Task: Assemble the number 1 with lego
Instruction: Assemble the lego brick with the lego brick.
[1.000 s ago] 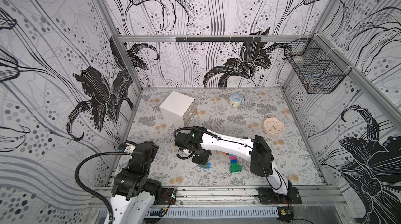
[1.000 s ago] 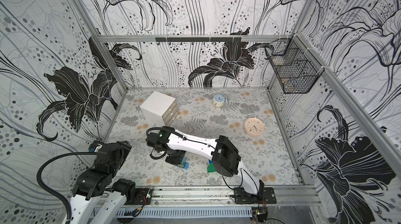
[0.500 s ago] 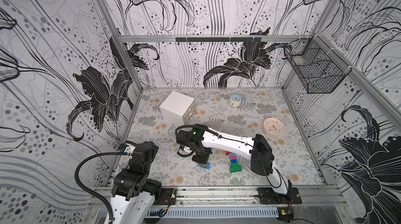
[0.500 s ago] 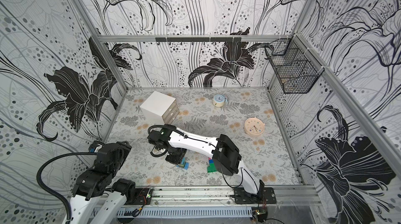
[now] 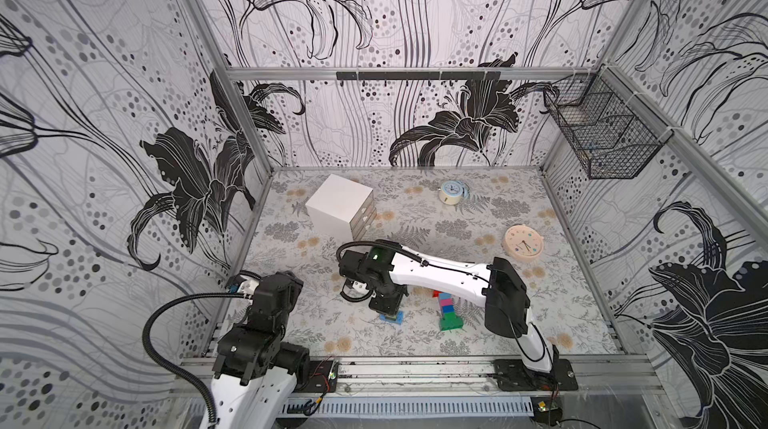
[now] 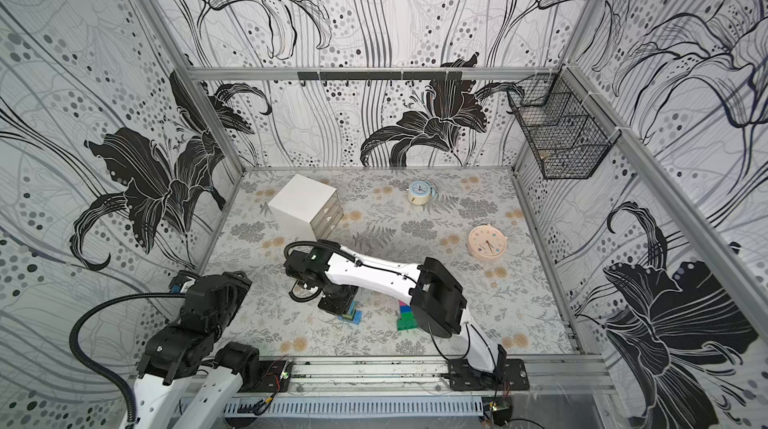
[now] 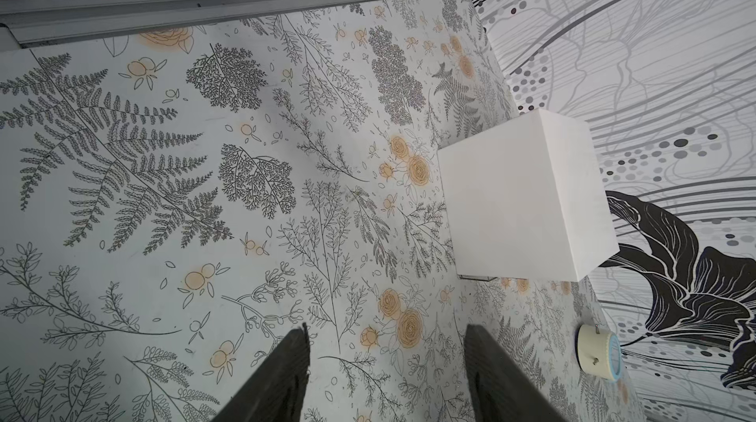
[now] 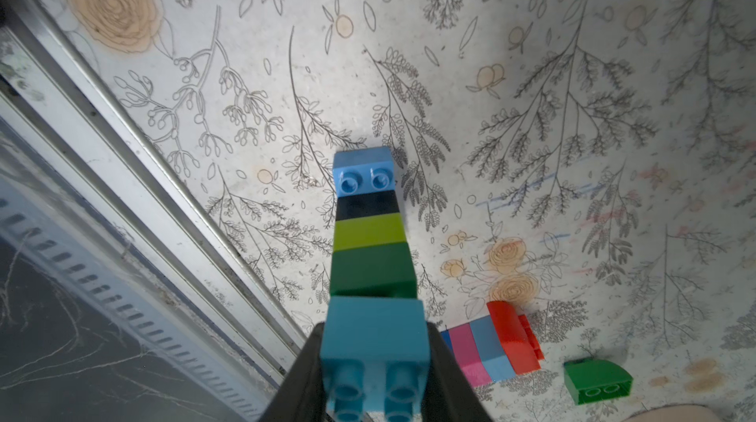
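- Nearest you, above the near left side of the table (image 5: 299, 325), your left claw (image 7: 386, 334) stood open with nothing in it.
- Toward the near middle, your right claw (image 8: 374, 342) was clamped on the light blue end of a lego stack (image 8: 370, 252). Its bricks ran light blue, dark green, lime and black, then blue at the far tip. The tip sat low at the table, but you could not tell whether it touched.
- Just to the right lay a lego row (image 5: 445, 302) of red, light blue, pink and blue, with a green brick (image 5: 451, 323) beside it.
- Your right arm (image 5: 449, 277) stretched across the table from its base at the near right edge. In a top view its elbow (image 6: 436, 302) hid part of that row.
- Farther back on the right lay a peach clock (image 5: 524, 243), well apart from the bricks.
- Behind the right claw stood a white drawer box (image 5: 338, 206) with its drawers pushed in and their contents hidden.
- A small blue clock (image 5: 451, 192) sat near the back wall.
- Farthest off, a wire basket (image 5: 602, 136) hung on the right wall. What lay inside was too small to make out.
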Available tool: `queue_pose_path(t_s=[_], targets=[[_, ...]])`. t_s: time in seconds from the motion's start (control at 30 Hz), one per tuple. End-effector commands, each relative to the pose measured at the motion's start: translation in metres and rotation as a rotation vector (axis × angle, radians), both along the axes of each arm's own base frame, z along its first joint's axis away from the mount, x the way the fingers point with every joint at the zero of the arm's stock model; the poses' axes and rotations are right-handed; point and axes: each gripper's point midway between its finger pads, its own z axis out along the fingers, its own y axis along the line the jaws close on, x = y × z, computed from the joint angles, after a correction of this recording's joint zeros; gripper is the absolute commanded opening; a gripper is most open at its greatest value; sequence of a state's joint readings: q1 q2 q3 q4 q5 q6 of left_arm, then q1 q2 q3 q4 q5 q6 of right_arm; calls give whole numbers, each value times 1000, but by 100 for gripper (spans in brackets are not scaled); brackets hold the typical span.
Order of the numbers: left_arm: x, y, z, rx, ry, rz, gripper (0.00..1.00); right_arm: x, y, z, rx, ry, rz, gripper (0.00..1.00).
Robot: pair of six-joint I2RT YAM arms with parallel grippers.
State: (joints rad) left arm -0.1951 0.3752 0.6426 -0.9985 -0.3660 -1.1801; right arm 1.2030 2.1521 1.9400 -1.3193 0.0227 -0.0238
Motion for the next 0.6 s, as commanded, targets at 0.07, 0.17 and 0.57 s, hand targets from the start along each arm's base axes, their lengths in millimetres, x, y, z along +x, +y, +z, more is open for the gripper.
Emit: queue_pose_path(t_s=[0.07, 0.17, 0.57], targets=[[2, 3, 11, -1, -37, 22, 64, -26, -33, -87, -217, 168, 21, 0], [2, 3, 13, 3, -38, 20, 64, -24, -36, -99, -256, 171, 38, 0], [-1, 6, 17, 14, -45, 28, 64, -18, -55, -123, -401, 147, 64, 0]])
